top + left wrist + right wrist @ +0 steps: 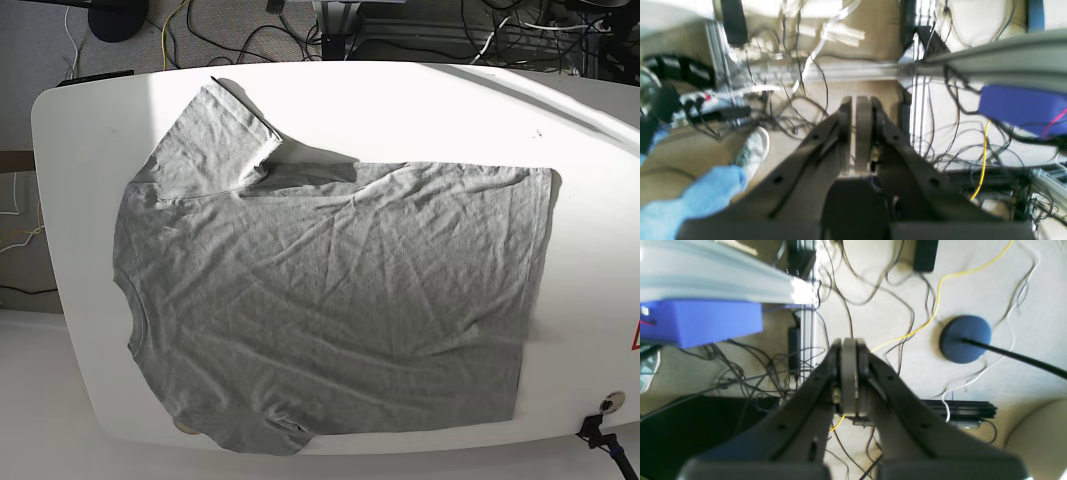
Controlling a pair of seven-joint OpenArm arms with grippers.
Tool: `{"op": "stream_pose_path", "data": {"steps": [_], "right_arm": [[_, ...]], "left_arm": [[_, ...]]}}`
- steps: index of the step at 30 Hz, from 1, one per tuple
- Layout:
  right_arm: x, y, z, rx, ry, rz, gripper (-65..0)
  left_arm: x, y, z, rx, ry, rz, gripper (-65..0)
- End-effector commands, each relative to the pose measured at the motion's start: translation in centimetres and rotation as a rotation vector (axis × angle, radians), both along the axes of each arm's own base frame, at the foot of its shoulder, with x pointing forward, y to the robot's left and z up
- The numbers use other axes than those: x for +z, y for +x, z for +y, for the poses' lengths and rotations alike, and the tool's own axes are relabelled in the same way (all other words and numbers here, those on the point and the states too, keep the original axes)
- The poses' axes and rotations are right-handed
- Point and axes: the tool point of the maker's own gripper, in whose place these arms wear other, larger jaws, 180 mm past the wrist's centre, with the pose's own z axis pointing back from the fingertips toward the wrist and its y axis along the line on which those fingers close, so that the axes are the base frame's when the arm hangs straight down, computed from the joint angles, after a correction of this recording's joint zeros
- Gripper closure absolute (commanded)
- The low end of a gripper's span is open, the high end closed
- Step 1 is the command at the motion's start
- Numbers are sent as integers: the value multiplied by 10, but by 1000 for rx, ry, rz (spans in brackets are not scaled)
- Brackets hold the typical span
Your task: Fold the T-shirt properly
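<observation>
The grey T-shirt (330,300) lies spread flat and wrinkled on the white table (420,110) in the base view, plain side up, neck toward the left edge, hem toward the right. One sleeve (210,140) points to the far left corner; the near sleeve (250,425) reaches the table's front edge. Neither arm shows in the base view. In the left wrist view my left gripper (863,100) is shut with nothing between its fingers, out over the floor. My right gripper (849,341) is likewise shut and empty, over cables on the floor. The shirt appears in neither wrist view.
Tangled cables (873,290), a blue round stand base (965,338) and an aluminium frame rail (990,60) with a blue box (1020,106) lie below the grippers. A person's blue-trousered leg and white shoe (755,151) stand beside the left arm.
</observation>
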Motion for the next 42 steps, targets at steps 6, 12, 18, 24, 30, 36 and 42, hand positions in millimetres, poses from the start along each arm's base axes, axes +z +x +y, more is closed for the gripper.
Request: {"op": "stream_pose_path", "data": {"steps": [6,12,18,24,30,36,42], "right_arm": [[39,14,-1,10,-2,-80,-3],[72,51,-3,16,-18,-149,-1],[95,78,4,29,-7,-227,-1],[109,109,4,-16,52,-346,-3],[118,143,3,-94,144,-437,-8],[132,183,-2,-162,268,-523,-9],[144,220,-11,-277,433,-543,-142]], "left_arm": [[52,20,-9,-32,-5,-110,-12],[86,49,-16,-49,-14,-215,-14],[105,70,-20,-57,-20,-286,-14],[120,104,-10,40,-72,-397,-15],[133,148,5,62,-139,-508,-15],[147,183,11,89,-203,-601,-201],[156,201,13,86,-202,-655,-296]]}}
